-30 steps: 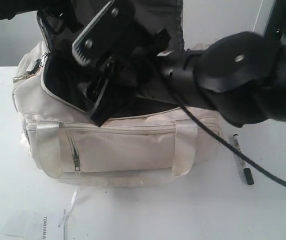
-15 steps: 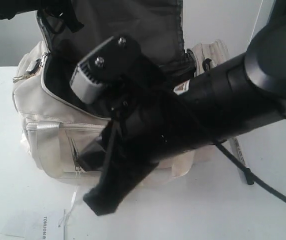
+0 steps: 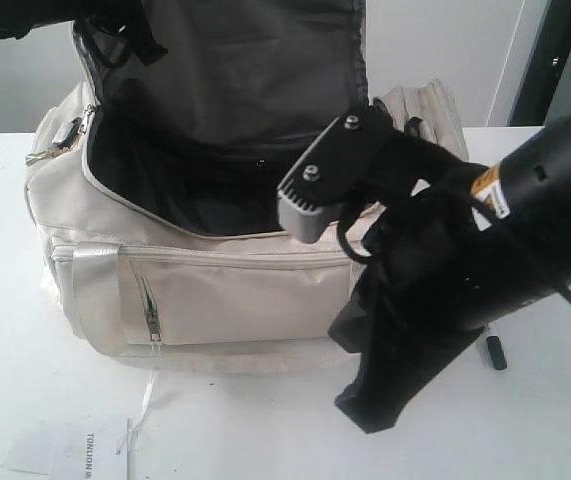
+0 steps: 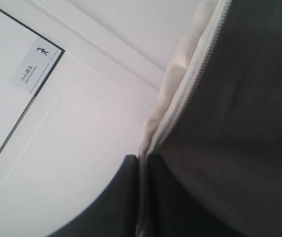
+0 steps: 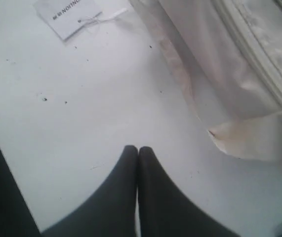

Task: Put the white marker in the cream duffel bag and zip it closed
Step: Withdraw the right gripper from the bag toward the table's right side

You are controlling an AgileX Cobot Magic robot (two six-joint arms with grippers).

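The cream duffel bag (image 3: 235,290) stands on the white table with its top open and dark lining showing. My left gripper (image 4: 142,160) is shut on the zip edge of the bag's raised flap (image 3: 255,60) and holds it up. My right gripper (image 3: 373,412) is shut and empty. It points down at the table in front of the bag's right end. In the right wrist view, its tips (image 5: 137,150) hover over bare table next to the bag's handle strap (image 5: 259,140). The white marker (image 3: 493,352) lies on the table right of the bag, and only its black end shows behind my right arm.
A paper tag on a string (image 3: 70,450) lies on the table (image 3: 25,400) in front of the bag's left end; it also shows in the right wrist view as the tag (image 5: 69,12). A dark post (image 3: 550,50) stands at the back right.
My right arm has come away from the bag's opening and swung down and to the right, in front of the bag. Its jaws have closed on nothing. The left gripper still holds the flap.
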